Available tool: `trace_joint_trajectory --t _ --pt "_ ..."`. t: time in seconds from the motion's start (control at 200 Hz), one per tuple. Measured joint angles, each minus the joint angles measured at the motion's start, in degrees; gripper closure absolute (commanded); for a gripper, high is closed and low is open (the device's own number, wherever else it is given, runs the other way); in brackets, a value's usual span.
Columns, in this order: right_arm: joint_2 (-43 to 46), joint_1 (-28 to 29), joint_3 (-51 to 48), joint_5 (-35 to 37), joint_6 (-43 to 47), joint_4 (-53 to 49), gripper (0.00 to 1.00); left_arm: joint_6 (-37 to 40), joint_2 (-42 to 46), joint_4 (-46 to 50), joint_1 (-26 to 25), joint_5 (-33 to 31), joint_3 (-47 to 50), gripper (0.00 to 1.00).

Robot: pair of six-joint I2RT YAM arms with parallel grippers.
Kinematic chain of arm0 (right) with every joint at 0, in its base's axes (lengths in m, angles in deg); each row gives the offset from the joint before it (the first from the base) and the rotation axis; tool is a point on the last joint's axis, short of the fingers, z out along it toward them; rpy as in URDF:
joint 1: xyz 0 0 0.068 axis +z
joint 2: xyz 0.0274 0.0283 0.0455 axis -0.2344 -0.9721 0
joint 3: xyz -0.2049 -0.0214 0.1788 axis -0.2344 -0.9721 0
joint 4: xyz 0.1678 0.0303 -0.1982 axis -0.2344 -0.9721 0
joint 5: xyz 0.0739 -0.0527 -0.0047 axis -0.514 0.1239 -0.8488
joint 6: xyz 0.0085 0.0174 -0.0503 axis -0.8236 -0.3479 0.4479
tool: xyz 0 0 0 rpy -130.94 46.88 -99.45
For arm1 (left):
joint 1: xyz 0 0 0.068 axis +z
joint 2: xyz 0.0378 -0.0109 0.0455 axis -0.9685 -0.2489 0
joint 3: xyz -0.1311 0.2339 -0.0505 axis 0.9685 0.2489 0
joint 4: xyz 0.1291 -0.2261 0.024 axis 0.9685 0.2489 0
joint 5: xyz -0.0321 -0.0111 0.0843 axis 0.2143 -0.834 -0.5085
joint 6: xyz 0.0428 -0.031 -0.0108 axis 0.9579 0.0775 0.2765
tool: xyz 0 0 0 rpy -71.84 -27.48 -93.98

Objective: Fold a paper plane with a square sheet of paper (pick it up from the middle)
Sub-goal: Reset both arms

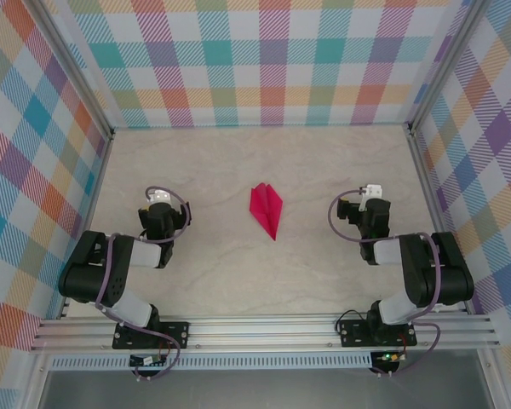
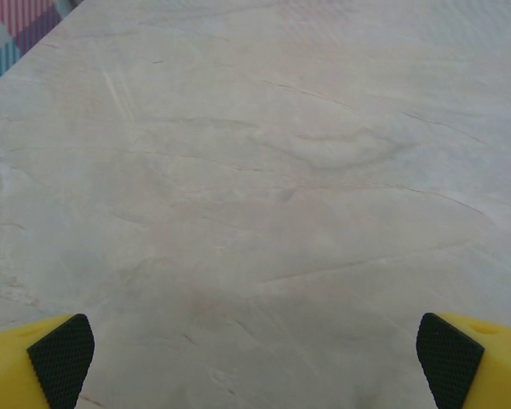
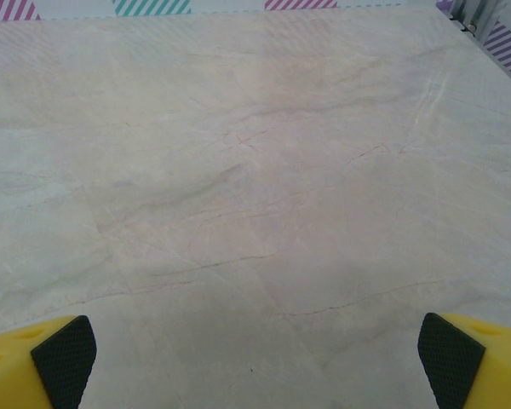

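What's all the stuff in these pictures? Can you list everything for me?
paper plane: one, bright pink, lying flat in the middle, touched by nothing.
table: one, pale marbled beige, under everything.
walls: three, colourful checks, at the left, back and right.
rail: one, silver metal, along the near edge.
left gripper: one, yellow with black pads, open, over the table.
right gripper: one, same colours, open, over the table.
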Motion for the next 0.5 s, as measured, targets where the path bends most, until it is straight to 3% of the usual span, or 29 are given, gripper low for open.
trace_joint_trajectory --t 0.5 --pt "0.0 -0.5 0.2 -0.5 -0.7 -0.1 0.0 -1.1 0.0 -0.4 0.8 0.9 -0.1 0.0"
